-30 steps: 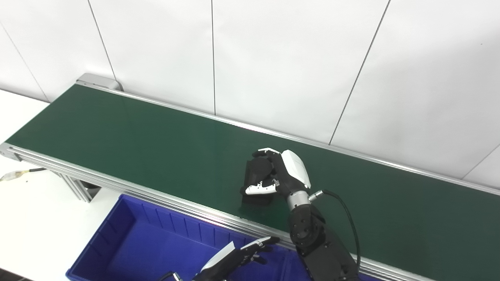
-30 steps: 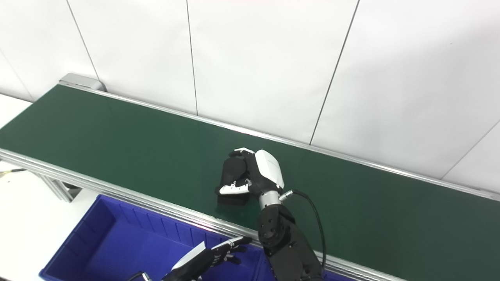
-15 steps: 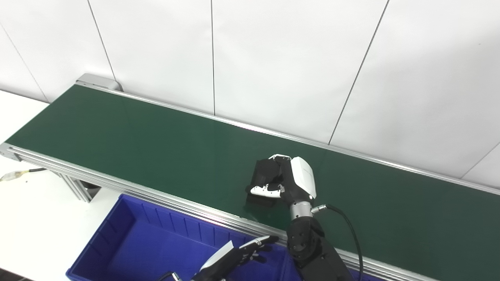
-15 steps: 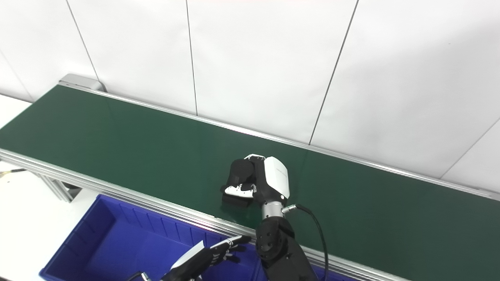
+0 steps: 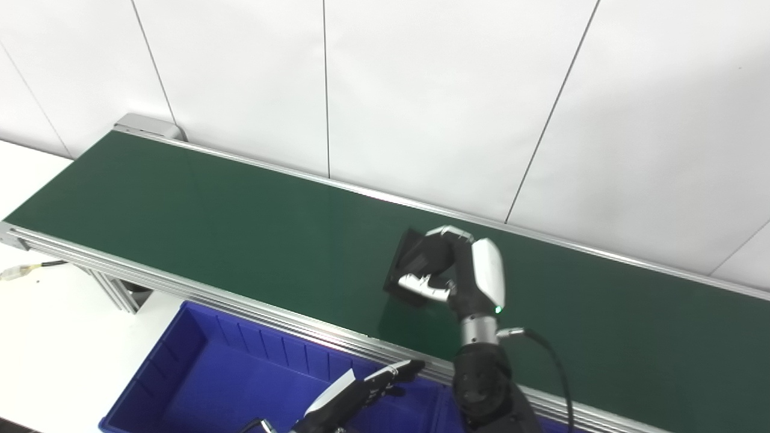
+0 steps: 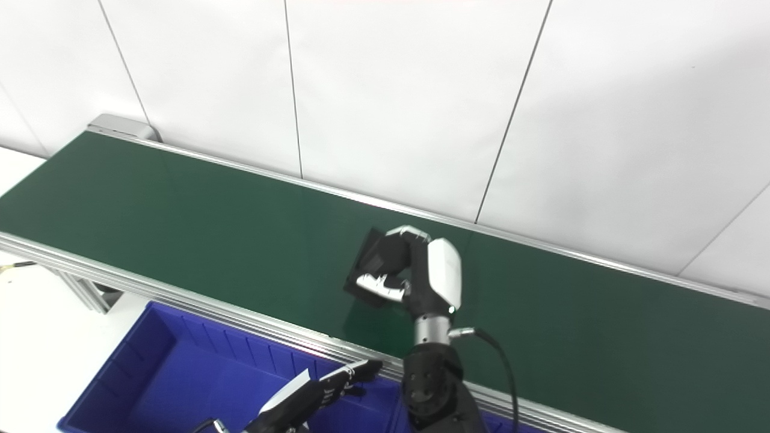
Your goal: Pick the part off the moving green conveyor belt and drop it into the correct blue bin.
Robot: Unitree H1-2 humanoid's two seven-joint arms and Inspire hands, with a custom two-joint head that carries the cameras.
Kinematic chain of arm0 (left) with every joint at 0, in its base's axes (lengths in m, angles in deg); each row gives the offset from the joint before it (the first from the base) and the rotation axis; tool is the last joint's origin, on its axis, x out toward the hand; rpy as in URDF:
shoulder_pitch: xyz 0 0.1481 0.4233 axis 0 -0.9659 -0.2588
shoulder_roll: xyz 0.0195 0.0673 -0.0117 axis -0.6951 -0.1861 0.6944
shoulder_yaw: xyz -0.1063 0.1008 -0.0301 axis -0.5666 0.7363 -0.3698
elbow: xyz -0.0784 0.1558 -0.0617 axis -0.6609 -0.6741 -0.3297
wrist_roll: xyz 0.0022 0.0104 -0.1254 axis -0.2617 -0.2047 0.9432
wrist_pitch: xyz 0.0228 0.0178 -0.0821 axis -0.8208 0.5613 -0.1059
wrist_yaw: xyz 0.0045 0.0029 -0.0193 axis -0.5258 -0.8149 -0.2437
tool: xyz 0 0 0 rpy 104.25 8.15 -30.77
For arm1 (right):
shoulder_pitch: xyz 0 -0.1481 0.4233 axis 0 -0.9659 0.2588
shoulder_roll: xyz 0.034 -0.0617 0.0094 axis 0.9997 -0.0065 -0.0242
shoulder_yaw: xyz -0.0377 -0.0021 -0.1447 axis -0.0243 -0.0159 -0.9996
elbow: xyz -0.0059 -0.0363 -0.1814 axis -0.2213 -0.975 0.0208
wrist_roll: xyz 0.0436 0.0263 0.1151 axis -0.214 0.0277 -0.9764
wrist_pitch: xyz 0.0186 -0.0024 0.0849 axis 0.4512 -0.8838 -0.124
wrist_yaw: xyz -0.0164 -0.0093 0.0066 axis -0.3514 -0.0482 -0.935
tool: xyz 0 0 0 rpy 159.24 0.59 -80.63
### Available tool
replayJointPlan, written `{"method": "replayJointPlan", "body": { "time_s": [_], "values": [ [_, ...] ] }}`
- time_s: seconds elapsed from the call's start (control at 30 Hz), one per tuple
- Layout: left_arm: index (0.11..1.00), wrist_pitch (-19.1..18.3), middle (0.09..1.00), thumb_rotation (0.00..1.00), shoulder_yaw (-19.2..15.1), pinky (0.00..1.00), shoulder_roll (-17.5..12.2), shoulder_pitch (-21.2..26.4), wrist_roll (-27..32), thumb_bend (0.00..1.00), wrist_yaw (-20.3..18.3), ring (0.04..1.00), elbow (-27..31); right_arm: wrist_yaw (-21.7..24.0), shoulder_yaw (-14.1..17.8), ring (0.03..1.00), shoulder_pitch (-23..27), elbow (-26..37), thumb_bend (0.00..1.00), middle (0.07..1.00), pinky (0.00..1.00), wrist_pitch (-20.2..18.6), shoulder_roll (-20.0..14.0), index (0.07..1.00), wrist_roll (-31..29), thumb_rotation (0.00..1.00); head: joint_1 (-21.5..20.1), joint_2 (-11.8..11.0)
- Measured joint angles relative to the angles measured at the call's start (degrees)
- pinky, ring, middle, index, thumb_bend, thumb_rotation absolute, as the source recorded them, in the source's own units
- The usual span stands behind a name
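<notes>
One black part (image 5: 416, 263) was held up over the green conveyor belt (image 5: 210, 222), tilted, with the right hand (image 5: 463, 273) closed tight around it. At about 7 o'clock from it sat the blue bin (image 5: 198, 373). Above the bin the left hand (image 5: 361, 394) held nothing, its fingers stretched out.

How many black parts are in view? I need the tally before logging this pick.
1. The black part is clamped in the right hand above the green conveyor belt. None shows elsewhere, though the blue bin is partly cropped.
</notes>
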State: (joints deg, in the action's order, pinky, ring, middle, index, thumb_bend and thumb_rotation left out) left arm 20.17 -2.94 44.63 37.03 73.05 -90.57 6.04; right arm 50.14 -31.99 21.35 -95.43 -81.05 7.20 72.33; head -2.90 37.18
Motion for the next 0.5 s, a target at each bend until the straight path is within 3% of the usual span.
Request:
{"method": "replayJointPlan", "body": {
  "time_s": [0.3, 0.5],
  "values": [
    [0.921, -0.04, 0.945, 0.3, -0.48, 0.84, -1.48, -0.31, 1.29, 0.99, -1.25, 0.913, 3.07, 5.46, 3.97, 0.564, -11.0, 18.92, 0.51, 0.545, 0.47, -3.83, -1.91, 0.472, -1.19, 0.0, -3.87, 3.6],
    [0.917, -0.55, 0.943, 0.3, -0.77, 0.83, -2.15, -0.49, 1.95, 0.99, -1.8, 0.907, 4.13, 7.34, 5.37, 0.567, -14.87, 25.35, 0.51, 0.538, 0.49, -4.46, -2.75, 0.471, -1.03, 0.0, -5.45, 5.8]
  ]
}}
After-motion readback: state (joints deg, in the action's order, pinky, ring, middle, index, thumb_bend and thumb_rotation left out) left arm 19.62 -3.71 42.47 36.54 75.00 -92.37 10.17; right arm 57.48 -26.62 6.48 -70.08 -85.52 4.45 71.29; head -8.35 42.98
